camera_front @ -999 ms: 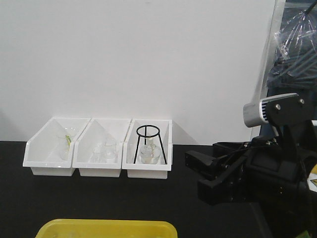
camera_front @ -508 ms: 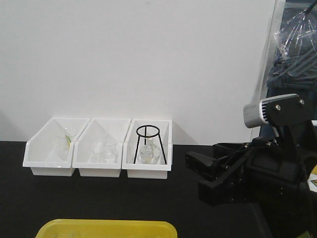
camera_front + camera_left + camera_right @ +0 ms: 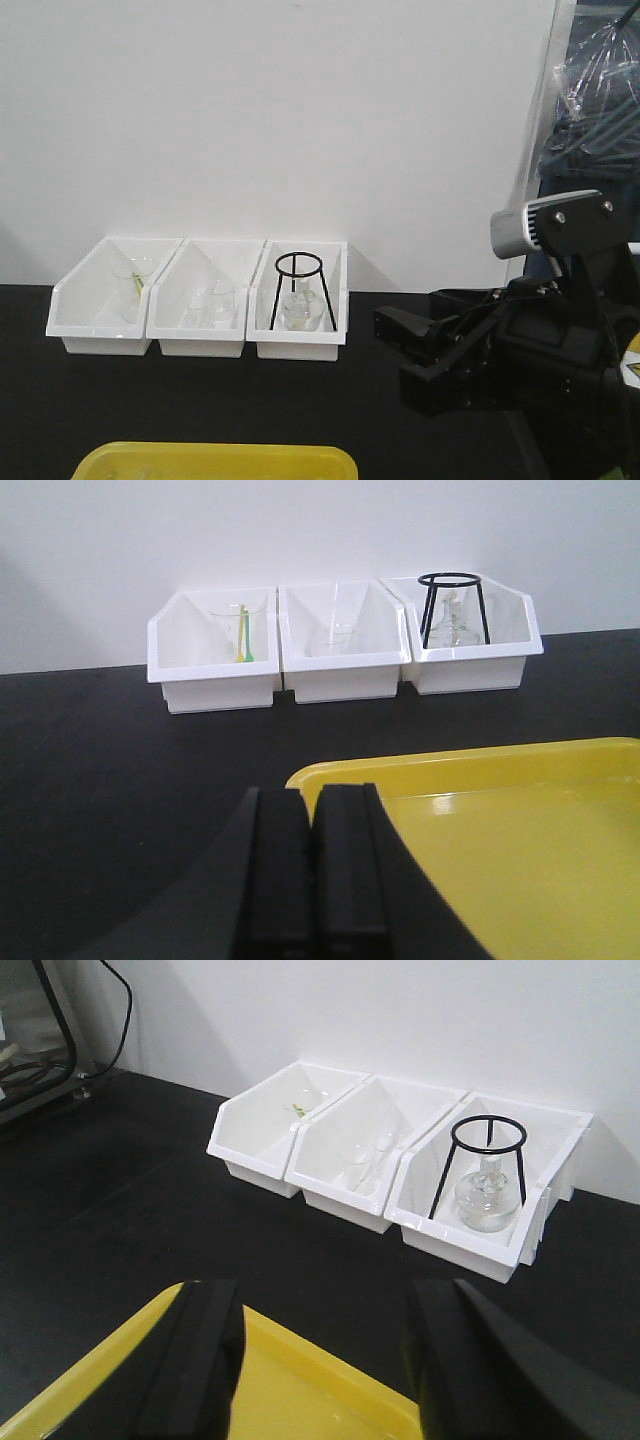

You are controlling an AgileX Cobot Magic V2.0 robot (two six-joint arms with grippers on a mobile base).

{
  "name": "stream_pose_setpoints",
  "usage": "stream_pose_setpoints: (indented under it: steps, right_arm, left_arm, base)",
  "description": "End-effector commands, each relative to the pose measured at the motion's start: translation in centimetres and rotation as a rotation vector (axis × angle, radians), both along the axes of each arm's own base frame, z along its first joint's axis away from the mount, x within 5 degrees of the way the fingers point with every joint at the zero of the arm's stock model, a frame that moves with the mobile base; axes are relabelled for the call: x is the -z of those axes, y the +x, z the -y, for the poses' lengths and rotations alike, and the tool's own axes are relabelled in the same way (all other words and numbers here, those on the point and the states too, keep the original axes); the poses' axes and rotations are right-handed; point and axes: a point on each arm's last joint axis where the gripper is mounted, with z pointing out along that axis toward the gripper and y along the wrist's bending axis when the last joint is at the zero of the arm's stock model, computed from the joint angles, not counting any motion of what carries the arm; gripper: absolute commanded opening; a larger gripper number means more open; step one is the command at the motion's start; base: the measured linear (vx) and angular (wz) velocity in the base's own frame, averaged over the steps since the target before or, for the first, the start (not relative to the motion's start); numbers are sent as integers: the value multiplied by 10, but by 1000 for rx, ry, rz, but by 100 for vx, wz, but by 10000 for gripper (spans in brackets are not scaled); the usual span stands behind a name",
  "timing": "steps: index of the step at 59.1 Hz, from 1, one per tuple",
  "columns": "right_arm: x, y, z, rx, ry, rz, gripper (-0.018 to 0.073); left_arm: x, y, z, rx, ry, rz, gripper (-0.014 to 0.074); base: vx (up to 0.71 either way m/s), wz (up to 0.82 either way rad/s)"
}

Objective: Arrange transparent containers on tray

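Front-facing view: black tabletop (image 3: 200, 400), plain white wall (image 3: 280, 120) behind (no legible writing anywhere). Three white bins (image 3: 200, 297) along the wall hold the glass vessels (image 3: 300, 310). Yellow tray (image 3: 215, 461) at near edge. Left gripper (image 3: 312, 870) clenched, empty; right gripper (image 3: 320, 1350) spread wide.

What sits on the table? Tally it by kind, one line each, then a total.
White bins: 3
Yellow tray: 1
Black stand: 1
Glass vessels: at least 4 (1 in the left bin, 2 in the middle, 1 under the stand); clear glass is hard to separate
Total: at least 9
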Motion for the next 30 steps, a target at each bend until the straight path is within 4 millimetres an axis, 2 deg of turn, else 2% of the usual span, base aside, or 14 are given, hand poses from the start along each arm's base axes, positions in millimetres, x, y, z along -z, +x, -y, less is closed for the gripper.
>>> stream_pose_setpoints:
  steps: [1,16,22,30]
  right_arm:
    - [-21,-1,4,22,59,112,439]
    - [-21,-2,4,21,55,104,414]
    - [-22,-5,7,26,37,104,344]
    - [-12,-25,24,46,15,167,202]
  left_arm:
    - [2,0,0,-3,-21,60,-8]
    - [2,0,0,-3,-21,60,-8]
    - [2,0,0,-3,-21,60,-8]
    - [2,0,0,-3,-21,60,-7]
  base:
    - [0,0]
    - [0,0]
    - [0,0]
    - [0,0]
